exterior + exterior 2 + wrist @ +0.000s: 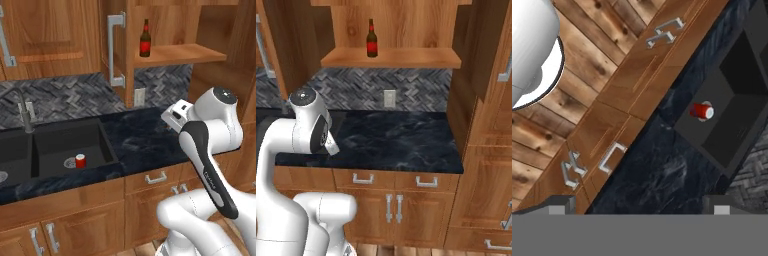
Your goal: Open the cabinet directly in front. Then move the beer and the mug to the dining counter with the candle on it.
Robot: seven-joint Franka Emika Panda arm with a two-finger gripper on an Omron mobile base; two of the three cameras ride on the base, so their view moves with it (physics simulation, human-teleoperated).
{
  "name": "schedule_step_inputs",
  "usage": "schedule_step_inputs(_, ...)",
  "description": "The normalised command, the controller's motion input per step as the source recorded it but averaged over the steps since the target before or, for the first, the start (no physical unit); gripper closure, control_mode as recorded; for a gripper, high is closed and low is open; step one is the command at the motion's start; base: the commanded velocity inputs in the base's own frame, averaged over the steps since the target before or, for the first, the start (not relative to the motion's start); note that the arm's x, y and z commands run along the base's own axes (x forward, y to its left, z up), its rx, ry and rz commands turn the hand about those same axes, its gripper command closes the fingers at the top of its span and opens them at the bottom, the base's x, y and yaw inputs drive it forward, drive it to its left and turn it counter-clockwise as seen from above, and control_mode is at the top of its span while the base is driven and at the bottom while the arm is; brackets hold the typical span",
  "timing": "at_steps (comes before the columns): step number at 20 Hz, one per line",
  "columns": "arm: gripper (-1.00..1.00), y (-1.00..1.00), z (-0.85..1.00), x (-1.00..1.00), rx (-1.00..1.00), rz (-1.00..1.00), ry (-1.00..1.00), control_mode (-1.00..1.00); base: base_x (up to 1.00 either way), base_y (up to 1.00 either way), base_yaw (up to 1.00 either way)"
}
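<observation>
A black marbled counter (140, 137) runs across the middle of the left base view, with a black double sink (50, 147) set into its left part and a grey faucet (22, 107) behind it. A small red can (80, 160) stands in the sink basin. Behind the counter the wall is grey herringbone tile (381, 87) with a white outlet (389, 98) at centre. Brown wooden drawers (393, 181) with silver handles fill the lower frame. In the hand view, plank wood floor (587, 55) lies at upper left.
</observation>
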Motion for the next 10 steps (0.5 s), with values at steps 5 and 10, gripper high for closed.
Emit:
schedule_step_inputs(5, -1.0, 0.0, 0.0, 0.0, 0.0, 0.0, 0.0, 1.0, 0.55, -0.21, -0.13)
schedule_step_inputs(10, -1.0, 0.0, 0.0, 0.0, 0.0, 0.0, 0.0, 1.0, 0.52, -0.13, -0.12)
